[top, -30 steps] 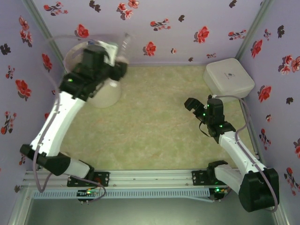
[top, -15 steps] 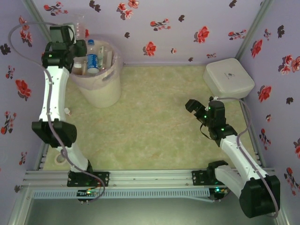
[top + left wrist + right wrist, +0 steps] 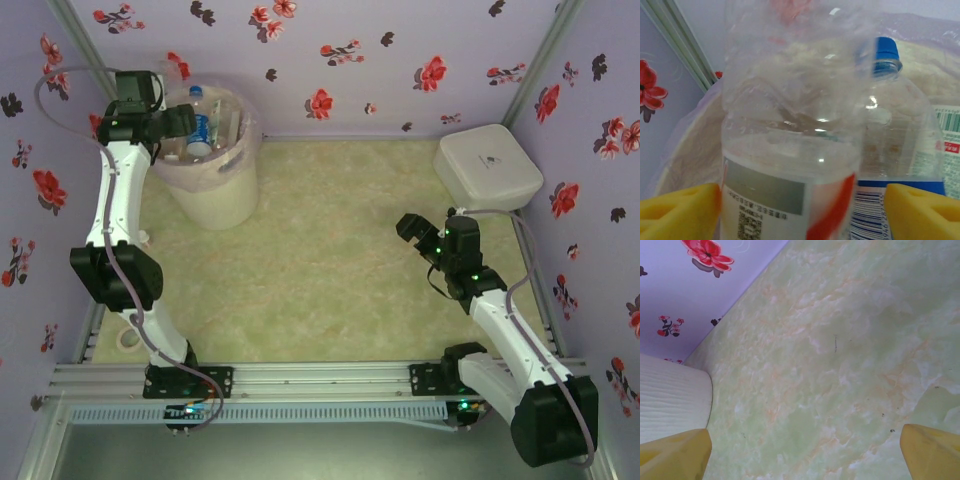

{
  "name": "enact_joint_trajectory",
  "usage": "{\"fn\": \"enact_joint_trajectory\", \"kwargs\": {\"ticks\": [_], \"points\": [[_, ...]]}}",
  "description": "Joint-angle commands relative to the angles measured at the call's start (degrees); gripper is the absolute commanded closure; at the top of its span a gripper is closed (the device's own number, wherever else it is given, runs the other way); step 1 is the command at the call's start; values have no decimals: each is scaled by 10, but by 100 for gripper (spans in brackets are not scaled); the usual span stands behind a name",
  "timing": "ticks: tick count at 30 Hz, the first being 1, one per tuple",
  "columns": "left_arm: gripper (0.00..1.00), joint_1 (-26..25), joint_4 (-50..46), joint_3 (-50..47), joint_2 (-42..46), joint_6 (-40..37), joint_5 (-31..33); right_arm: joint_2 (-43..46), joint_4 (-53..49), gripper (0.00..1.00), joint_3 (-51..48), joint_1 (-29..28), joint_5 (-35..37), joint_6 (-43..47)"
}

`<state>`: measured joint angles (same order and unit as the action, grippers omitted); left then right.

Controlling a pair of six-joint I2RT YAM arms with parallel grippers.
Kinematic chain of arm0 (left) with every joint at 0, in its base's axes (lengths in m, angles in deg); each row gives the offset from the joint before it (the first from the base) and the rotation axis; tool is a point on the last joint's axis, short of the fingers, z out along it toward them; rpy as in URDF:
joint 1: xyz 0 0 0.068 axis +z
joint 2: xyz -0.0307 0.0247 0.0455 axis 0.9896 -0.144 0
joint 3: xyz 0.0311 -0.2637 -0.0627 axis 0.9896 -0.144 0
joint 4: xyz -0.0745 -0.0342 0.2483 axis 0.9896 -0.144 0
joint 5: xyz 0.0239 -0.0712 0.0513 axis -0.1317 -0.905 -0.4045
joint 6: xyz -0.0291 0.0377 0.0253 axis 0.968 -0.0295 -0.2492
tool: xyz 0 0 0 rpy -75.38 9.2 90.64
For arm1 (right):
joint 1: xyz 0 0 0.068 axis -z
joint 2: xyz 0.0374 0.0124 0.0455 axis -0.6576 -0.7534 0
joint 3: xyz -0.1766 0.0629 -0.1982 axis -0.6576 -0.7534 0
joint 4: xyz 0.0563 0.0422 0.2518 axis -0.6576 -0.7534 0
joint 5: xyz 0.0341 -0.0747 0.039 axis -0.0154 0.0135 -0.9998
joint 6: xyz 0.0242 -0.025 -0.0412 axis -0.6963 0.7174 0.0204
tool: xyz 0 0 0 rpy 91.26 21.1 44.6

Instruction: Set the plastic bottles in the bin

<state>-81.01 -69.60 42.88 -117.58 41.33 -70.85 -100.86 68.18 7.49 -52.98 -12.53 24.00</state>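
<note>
You are running two arms, each with one gripper. Your left gripper [image 3: 802, 205] is hanging over the one bin [image 3: 225, 195], and its two yellow fingers [image 3: 680, 212] are standing wide apart. Between them a clear bottle with a red and grey label [image 3: 785, 190] is showing blurred. It is lying at or against the left finger and standing clear of the right one, so nothing is clamping it. Just beyond it, toward the right finger, a blue-capped bottle [image 3: 900, 130] is standing upright inside the bin's pinkish bag [image 3: 685, 150]. That is giving you two bottles for certain. A strip of label [image 3: 947, 122] past the right finger may be belonging to a third, but you cannot tell.

Further right, your right gripper [image 3: 805, 450] is hovering over the green marbled table [image 3: 330, 260], fingers spread wide with nothing between them. One white lidded box [image 3: 488, 165] is sitting behind those fingers, near the back corner.

Half a second ago your left gripper was sitting higher, by the bin's left rim; now it is reaching in over the rim. A second ago that arm was a blur across the bin. Your right arm is barely moving, and the blue-capped bottle is keeping its place.
</note>
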Motion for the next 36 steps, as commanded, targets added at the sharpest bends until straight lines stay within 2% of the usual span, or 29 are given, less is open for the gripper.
{"fn": "enact_joint_trajectory", "kwargs": {"ticks": [1, 5, 10, 12, 16, 21, 26, 36], "points": [[12, 3, 3, 39, 21, -6, -6, -2, -5, 3, 5, 4, 14, 11], [17, 13, -10, 93, -9, -5, -4, -8, -6, 3, 8, 4, 14, 10], [28, 16, -46, 167, -75, -7, -3, -13, -8, 3, 16, 4, 12, 12], [34, 17, -54, 169, -89, -4, -1, -13, -9, 3, 18, 3, 11, 12], [49, 17, -15, 90, -72, 7, -6, -10, -14, 3, 18, 3, 14, 13], [60, 15, 47, -42, -14, 32, -34, -12, -13, 3, 18, 4, 14, 15], [63, 15, 78, -119, 14, 48, -48, -26, 2, 3, 19, 3, 4, 12], [61, 14, 52, -49, -34, 53, -97, -34, 9, 3, 30, 3, -5, 13]]}}
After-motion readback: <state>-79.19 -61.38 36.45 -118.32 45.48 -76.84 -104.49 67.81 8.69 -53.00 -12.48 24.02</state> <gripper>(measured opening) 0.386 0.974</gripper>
